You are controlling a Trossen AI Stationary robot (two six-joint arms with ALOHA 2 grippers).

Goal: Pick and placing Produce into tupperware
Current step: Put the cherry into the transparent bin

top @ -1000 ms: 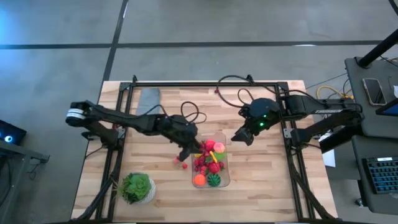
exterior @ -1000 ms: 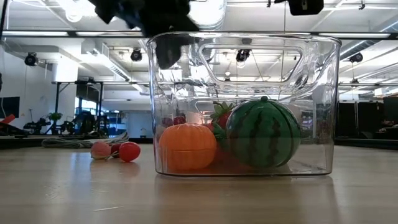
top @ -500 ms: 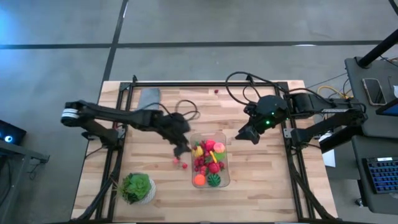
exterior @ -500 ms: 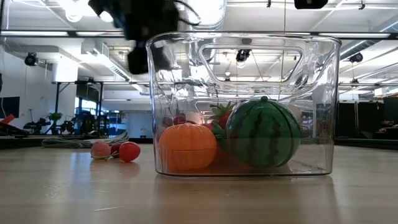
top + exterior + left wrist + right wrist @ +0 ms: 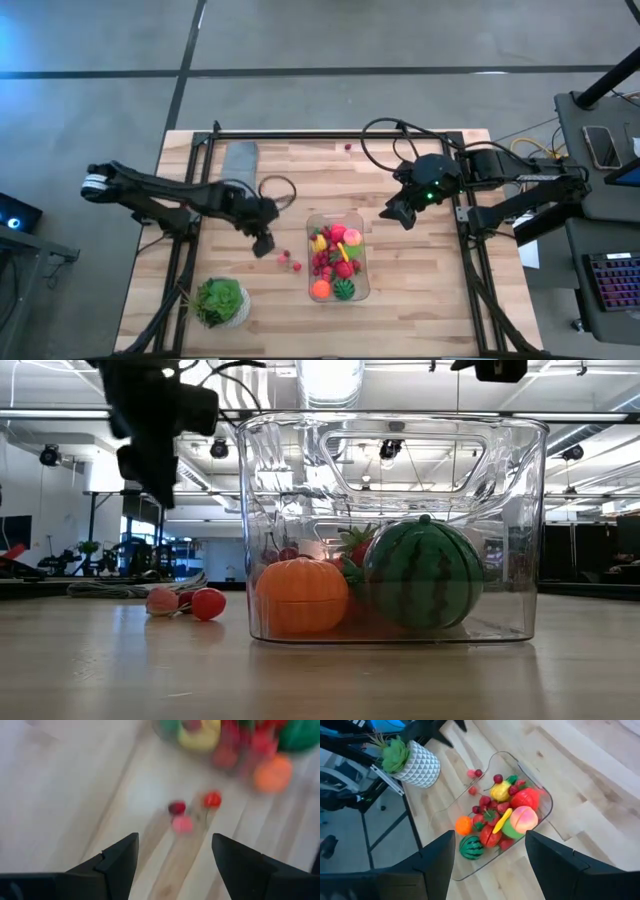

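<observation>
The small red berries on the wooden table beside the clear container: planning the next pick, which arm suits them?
Left: its open pincer hangs beside the small red berries; the right pincer waits across the clear rectangular plastic container.

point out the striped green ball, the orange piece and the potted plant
striped green ball (image 5: 422, 574), low view, middle of its front.
orange piece (image 5: 301, 596), low view, middle of its front.
potted plant (image 5: 220, 299), high view, centre of the leaves.

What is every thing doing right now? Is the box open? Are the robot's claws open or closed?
Tupperware: open, no lid, upright, partly filled with produce.
Striped green ball: inside the tupperware, resting on its floor.
Orange piece: inside the tupperware, beside the ball.
Three small berries: loose on the table, outside the tupperware.
Left gripper: open, empty, above the berries.
Right gripper: open, empty, raised beside the tupperware.
Potted plant: upright.
</observation>
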